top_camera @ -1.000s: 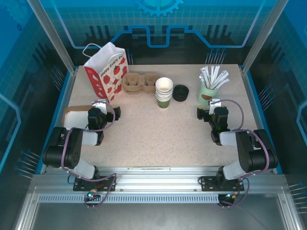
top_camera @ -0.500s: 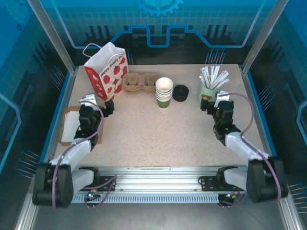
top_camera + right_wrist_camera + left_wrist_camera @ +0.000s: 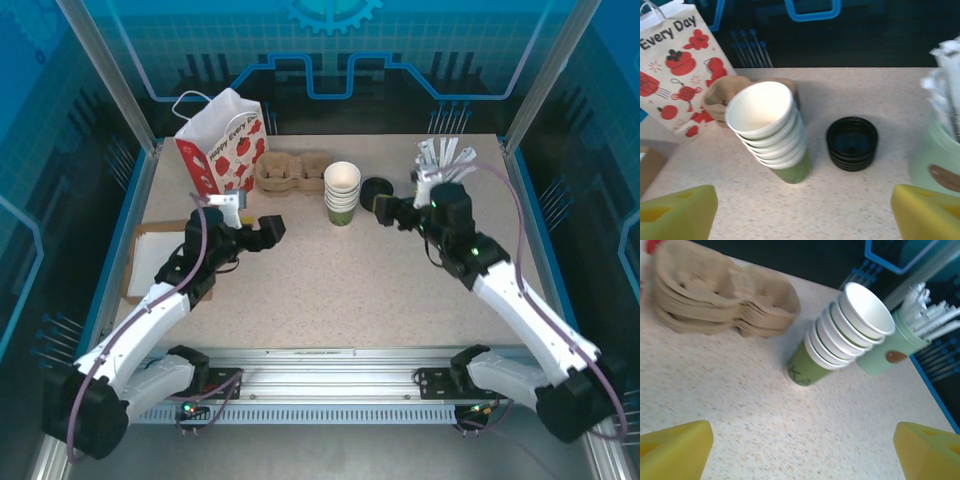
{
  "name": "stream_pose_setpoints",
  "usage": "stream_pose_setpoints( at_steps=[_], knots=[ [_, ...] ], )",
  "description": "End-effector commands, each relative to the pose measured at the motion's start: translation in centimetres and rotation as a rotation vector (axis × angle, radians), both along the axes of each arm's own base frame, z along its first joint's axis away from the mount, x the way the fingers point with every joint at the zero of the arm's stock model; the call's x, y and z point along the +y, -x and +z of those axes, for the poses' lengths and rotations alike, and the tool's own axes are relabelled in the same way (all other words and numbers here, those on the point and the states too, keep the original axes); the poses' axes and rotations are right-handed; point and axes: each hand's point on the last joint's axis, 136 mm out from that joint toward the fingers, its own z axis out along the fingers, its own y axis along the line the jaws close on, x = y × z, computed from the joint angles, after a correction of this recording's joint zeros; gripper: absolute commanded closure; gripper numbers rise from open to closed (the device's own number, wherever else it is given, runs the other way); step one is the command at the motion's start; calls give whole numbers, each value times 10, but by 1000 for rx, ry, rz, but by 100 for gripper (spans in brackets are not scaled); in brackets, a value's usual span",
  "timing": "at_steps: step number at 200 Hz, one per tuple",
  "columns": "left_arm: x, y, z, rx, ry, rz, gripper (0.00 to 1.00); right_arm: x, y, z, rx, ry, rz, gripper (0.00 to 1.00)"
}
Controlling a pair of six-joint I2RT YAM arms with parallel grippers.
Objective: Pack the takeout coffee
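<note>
At far centre, the cup stack [image 3: 341,195] stands just left of the black lids [image 3: 377,193], no cup lidded yet. Flanking them, the left gripper [image 3: 272,228] and right gripper [image 3: 383,210] hold their jaws wide and empty, likely poised for picking.

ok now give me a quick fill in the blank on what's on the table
1. The stack of paper cups stands between the pulp cup carriers and the lids, which are ____ in colour.
2. The paper bag reads "Every ____".
3. The white sticks stand in a pale ____ holder.
Missing words: black; Day; green.
</note>
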Motion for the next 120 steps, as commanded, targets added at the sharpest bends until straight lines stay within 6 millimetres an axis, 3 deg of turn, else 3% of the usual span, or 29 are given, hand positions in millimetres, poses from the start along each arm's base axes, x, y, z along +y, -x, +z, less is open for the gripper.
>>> stream_pose_setpoints(
  at_steps=[1, 58, 82, 120],
  knots=[
    [-17, 4, 1, 63, -14, -69, 6, 16, -8, -21, 196, 101, 42, 18],
    [-63, -26, 22, 103, -40, -166, 11, 43, -76, -31, 302, 148, 9, 39],
    [-76, -42, 25, 106, -41, -177, 12, 57, -96, -44, 348, 150, 29, 49],
    [-90, -55, 26, 118, -45, -196, 12, 61, -119, -61, 366, 182, -3, 61]
  ],
)
